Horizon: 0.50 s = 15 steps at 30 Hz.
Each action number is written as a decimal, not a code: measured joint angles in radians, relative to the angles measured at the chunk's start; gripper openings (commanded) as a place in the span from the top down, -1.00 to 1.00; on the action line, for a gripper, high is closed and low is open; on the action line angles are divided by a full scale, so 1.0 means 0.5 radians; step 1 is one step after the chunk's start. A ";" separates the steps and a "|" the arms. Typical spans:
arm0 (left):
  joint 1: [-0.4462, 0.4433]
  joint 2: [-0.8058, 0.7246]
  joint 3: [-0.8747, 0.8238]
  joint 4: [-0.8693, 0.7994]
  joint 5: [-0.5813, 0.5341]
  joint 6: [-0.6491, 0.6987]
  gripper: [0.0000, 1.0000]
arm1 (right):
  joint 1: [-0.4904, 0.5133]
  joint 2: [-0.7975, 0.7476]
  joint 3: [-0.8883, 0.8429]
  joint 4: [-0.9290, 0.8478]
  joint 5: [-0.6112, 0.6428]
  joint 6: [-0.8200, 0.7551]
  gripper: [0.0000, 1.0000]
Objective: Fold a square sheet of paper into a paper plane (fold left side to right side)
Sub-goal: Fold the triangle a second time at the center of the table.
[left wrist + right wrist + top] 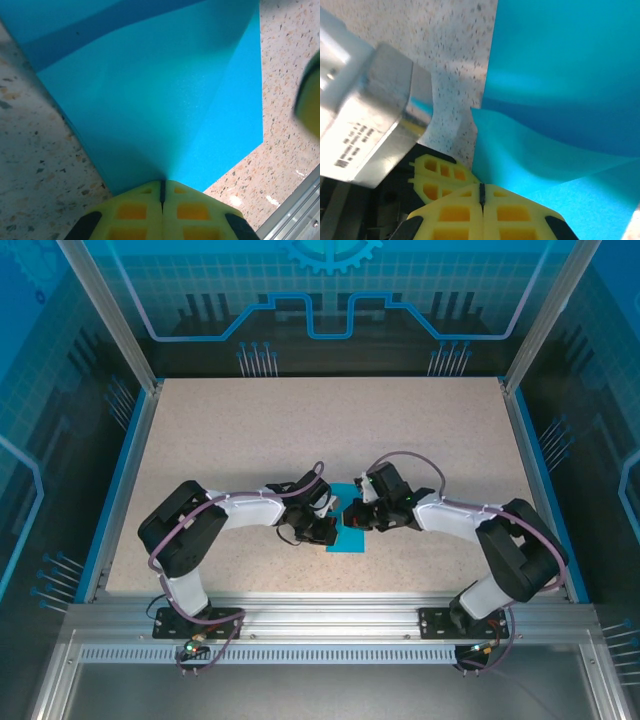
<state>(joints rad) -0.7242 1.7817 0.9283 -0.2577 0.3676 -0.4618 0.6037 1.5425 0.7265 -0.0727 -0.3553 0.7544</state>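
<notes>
Presently, the teal-blue paper sheet [349, 543], partly folded, lies on the speckled beige tabletop [300, 440] toward the middle of its front half, where the two arms' wrists meet. The left hand [162, 184] is clenched, its yellow fingers [135, 212] pressed together with only a thin seam between them. The sheet's near corner runs into their tips, and a crease rises from that point toward the upper right of the left wrist view. There the sheet's left edge shows stacked layers lying on the tabletop. Its right edge ends in a blunt corner beside bare speckled surface, with the aluminium frame rail [295, 212] close beyond. The right hand [481, 187] is likewise closed but empty, near a raised, curling flap of the same sheet. The flap's edge stands off the tabletop, and a flatter layer lies behind it. Just left of that flap in the right wrist view sit the left hand's yellow pads [440, 172] and its grey metal housing [370, 115]. The two hands are near each other and not visibly touching. From above, open tabletop extends beyond, left and right of the sheet as far as the blue border strips [121, 480], while the frame rail runs near its front side.
</notes>
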 measured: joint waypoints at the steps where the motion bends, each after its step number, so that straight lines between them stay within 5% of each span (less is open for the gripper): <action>1: 0.000 0.000 0.000 0.000 0.000 0.000 1.00 | 0.010 0.015 0.000 0.001 -0.007 0.001 1.00; 15: 0.002 0.002 0.000 -0.005 0.000 0.000 1.00 | 0.065 0.224 0.018 0.025 -0.056 0.000 1.00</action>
<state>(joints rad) -0.7235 1.7824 0.9283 -0.2600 0.3676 -0.4618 0.6361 1.6543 0.7353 -0.0601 -0.3836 0.7544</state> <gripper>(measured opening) 0.060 0.044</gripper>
